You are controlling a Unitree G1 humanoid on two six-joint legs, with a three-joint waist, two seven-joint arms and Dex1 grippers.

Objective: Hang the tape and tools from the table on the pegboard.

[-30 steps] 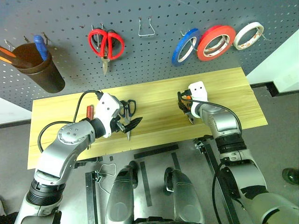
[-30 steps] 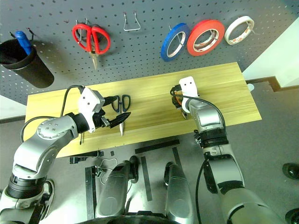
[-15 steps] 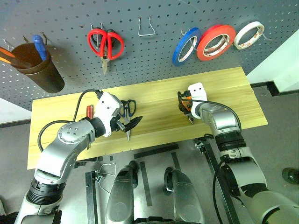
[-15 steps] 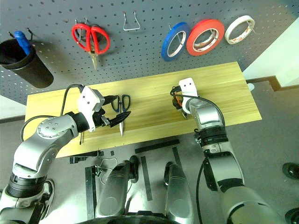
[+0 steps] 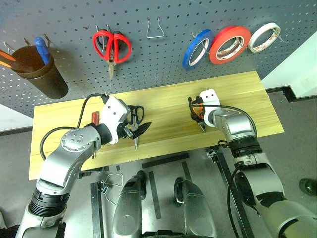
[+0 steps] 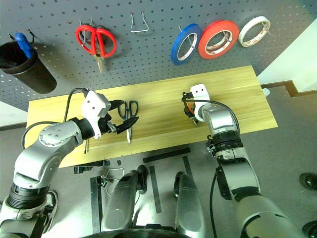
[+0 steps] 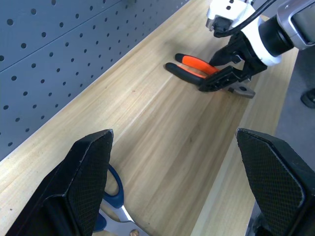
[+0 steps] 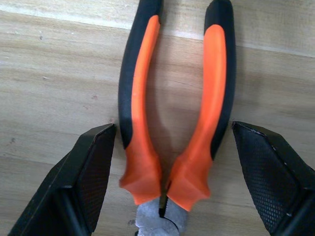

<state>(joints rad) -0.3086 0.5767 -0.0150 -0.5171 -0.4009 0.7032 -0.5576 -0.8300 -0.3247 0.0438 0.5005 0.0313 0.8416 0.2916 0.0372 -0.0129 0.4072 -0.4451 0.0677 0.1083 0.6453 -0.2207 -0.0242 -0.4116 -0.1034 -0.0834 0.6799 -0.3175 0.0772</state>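
The orange-and-black pliers [image 8: 172, 113] lie flat on the wooden table [image 5: 242, 91]. My right gripper [image 5: 198, 119] is open and straddles their handles, one finger close on each side. The dark-handled scissors [image 5: 136, 115] rest on the table with the blades pointing toward the front edge. My left gripper [image 5: 139, 130] hovers open just above them. Beside my left wrist lies a small red-handled screwdriver [image 5: 95, 118], partly hidden. The red tape [image 5: 229, 44] hangs on the pegboard [image 5: 163, 62].
A blue roll [image 5: 197, 48] and a white roll [image 5: 263, 37] hang either side of the red tape. Red-handled scissors [image 5: 112, 46] hang at upper left, next to an empty wire hook [image 5: 155, 29]. A dark cup [image 5: 43, 74] holding tools hangs at the far left.
My right gripper has tipped a little further down over the pliers. The left arm has stayed where it was.
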